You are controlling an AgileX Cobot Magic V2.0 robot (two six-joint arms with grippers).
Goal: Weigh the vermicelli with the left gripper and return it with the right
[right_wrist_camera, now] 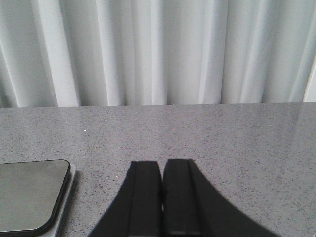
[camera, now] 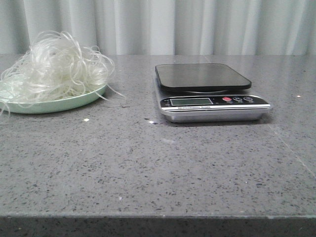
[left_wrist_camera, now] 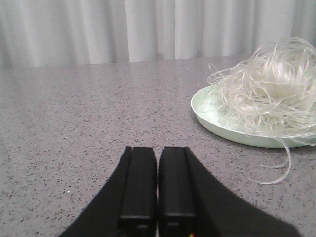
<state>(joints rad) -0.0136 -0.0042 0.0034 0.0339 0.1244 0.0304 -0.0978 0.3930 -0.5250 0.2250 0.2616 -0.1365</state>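
The vermicelli (camera: 57, 64) is a fluffy white nest piled on a pale green plate (camera: 74, 102) at the table's far left; it also shows in the left wrist view (left_wrist_camera: 269, 91) on the plate (left_wrist_camera: 217, 126). The scale (camera: 210, 91), silver with a black platform, stands right of centre; its corner shows in the right wrist view (right_wrist_camera: 32, 195). My left gripper (left_wrist_camera: 158, 148) is shut and empty, low over the table, apart from the plate. My right gripper (right_wrist_camera: 162, 163) is shut and empty, beside the scale. Neither gripper shows in the front view.
The table (camera: 148, 168) is grey speckled stone. A few small white crumbs (camera: 86, 119) lie between the plate and the scale. White curtains (camera: 163, 24) hang behind the table's far edge.
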